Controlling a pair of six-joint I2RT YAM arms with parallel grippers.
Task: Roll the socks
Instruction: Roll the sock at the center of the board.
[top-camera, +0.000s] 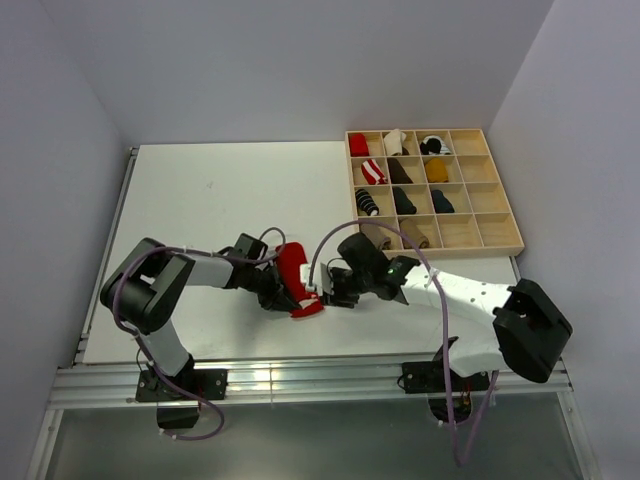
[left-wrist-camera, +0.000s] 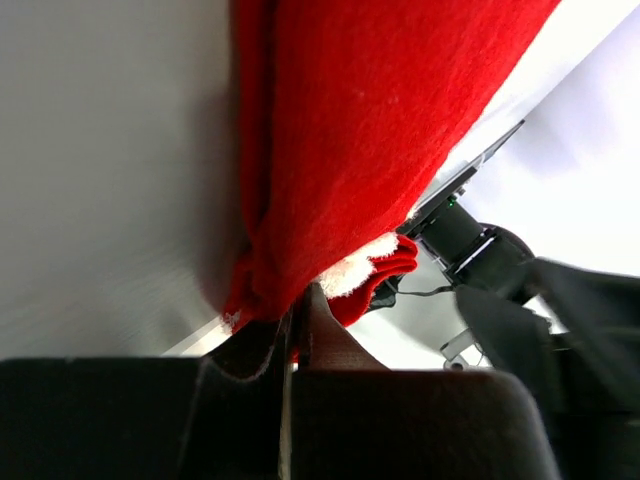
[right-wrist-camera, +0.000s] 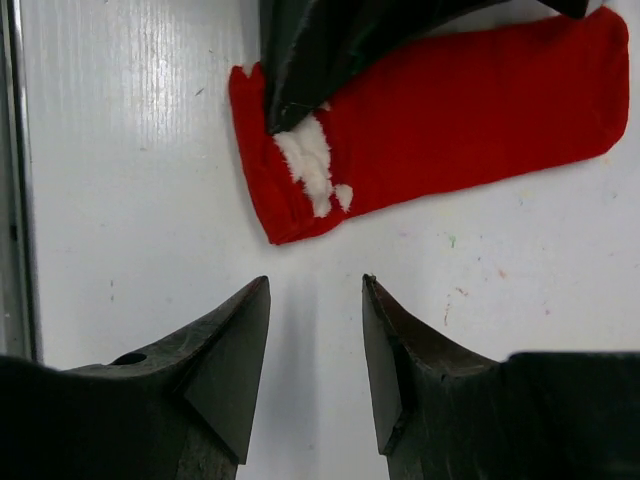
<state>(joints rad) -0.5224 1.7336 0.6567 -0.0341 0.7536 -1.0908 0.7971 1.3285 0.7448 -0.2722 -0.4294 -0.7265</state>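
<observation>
Here left claw (left-wrist-camera: 297, 325) clamps red sock (top-camera: 292, 266) edge; right claw (right-wrist-camera: 316, 290) gapes nearby.

The left arm (top-camera: 200, 268) and right arm (top-camera: 455, 292) bend inward, the left pincer (left-wrist-camera: 295, 335) clamped on the red sock (right-wrist-camera: 450, 110), the right pincer (right-wrist-camera: 315, 287) spread just beside that sock.

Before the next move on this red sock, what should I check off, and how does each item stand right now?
1. Left tool shut on the red sock at its white-marked end: ok.
2. Right tool open, nothing between its fingers: ok.
3. Right tool short of the sock, its gap facing that same end: ok.
4. Sock body lying stretched out on the table: ok.
5. Roll begun: not ok, the sock is unrolled.
6. Both socks of the pair stacked evenly: cannot tell.
</observation>
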